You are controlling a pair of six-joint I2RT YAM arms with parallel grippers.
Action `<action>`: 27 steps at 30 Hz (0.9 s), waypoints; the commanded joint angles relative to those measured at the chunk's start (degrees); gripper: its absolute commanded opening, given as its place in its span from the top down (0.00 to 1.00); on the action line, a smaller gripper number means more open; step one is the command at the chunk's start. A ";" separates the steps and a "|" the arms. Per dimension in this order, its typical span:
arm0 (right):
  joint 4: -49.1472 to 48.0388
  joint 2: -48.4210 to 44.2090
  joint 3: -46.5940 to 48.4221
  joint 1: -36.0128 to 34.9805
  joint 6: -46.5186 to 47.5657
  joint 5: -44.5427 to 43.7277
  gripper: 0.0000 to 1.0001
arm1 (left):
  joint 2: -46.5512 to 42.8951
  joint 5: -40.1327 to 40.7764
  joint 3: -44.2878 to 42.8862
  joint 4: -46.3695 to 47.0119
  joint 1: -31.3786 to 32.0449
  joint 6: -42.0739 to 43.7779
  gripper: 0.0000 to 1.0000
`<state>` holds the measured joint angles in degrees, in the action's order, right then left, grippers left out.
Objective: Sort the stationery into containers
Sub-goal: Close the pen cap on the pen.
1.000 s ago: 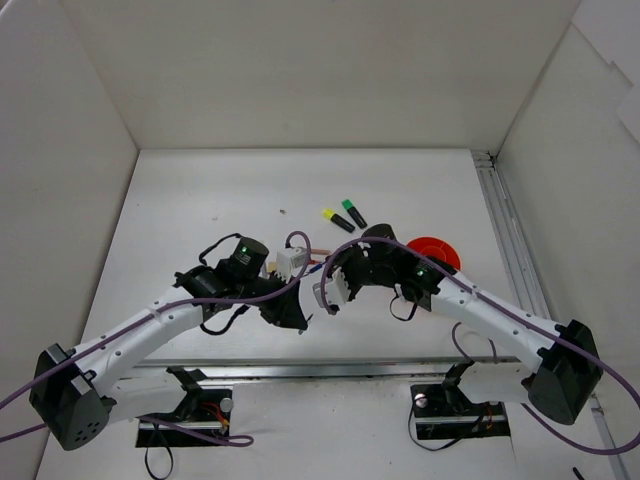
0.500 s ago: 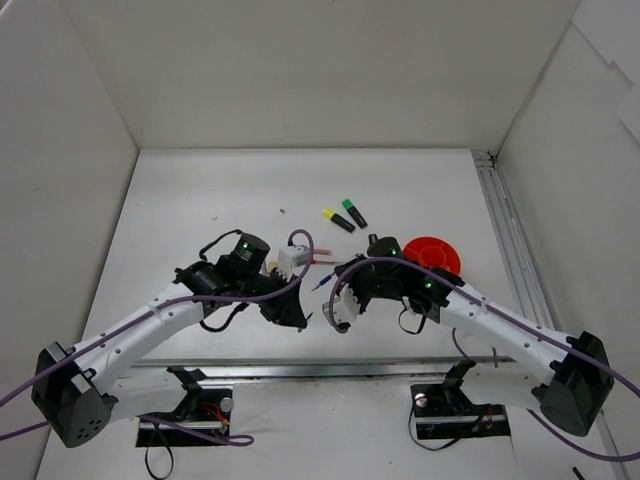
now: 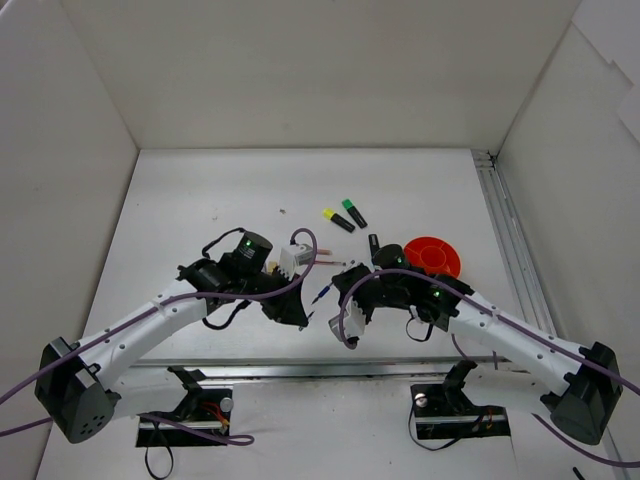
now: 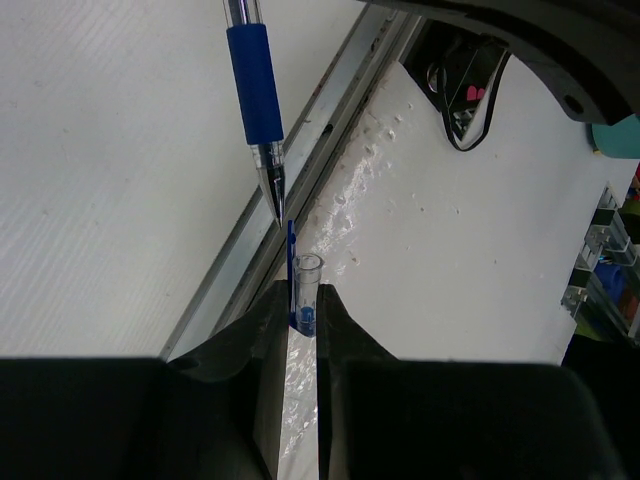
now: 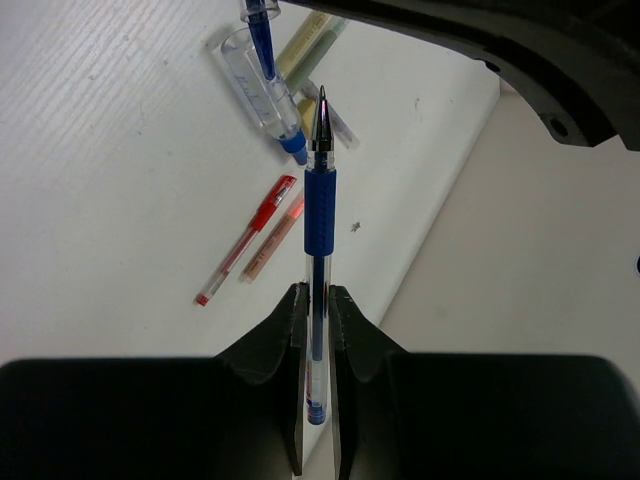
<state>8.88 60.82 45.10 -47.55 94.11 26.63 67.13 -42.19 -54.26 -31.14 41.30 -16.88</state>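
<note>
The blue pen (image 5: 318, 215) is up off the table (image 3: 200, 220), near its front edge, between the two arms. The right gripper (image 5: 318, 292) is closed tight on its back end. The pen is long and straight. Its sharp tip sticks out away from the fingers and points at the left gripper (image 4: 303, 295).

The left gripper is closed too. It pinches a small clear cap (image 4: 306, 285) with a blue clip. The open end of the cap faces the pen tip. The tip is just beside the cap, but they do not touch.

Under the pen, on the table, lie a clear tube (image 5: 262, 85) with a blue end, a red pen (image 5: 248, 240) and a pale strip (image 5: 305, 45). A thin brownish stick lies right beside the red pen, and I cannot tell what it is.

Farther back lie two black highlighters, one with a yellow cap (image 3: 337, 220) and one with a green cap (image 3: 354, 212). They are side by side and well apart from the grippers. The orange pot (image 3: 440, 250) stands to the right.

From above, the right arm covers the near edge of the pot. The right gripper hides part of the blue pen there, but its tip and blue grip show.
</note>
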 commanded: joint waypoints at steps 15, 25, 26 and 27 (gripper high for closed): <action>-0.89 2.02 0.34 -1.40 0.73 1.22 1.00 | -0.16 -1.84 -3.66 1.34 0.36 0.80 1.00; -0.10 1.23 0.16 -1.58 0.38 2.72 1.00 | 0.37 -0.52 -4.63 0.64 1.42 1.24 1.00; 0.34 1.41 0.16 -1.67 1.68 2.72 1.00 | 0.28 -0.52 -4.80 0.46 1.42 1.33 1.00; 0.69 1.41 0.25 -1.84 2.04 2.72 1.00 | 0.37 -0.35 -4.89 0.64 1.42 1.33 1.00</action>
<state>9.65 62.78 45.08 -48.86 94.70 27.66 67.70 -42.15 -55.79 -31.31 42.33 -16.71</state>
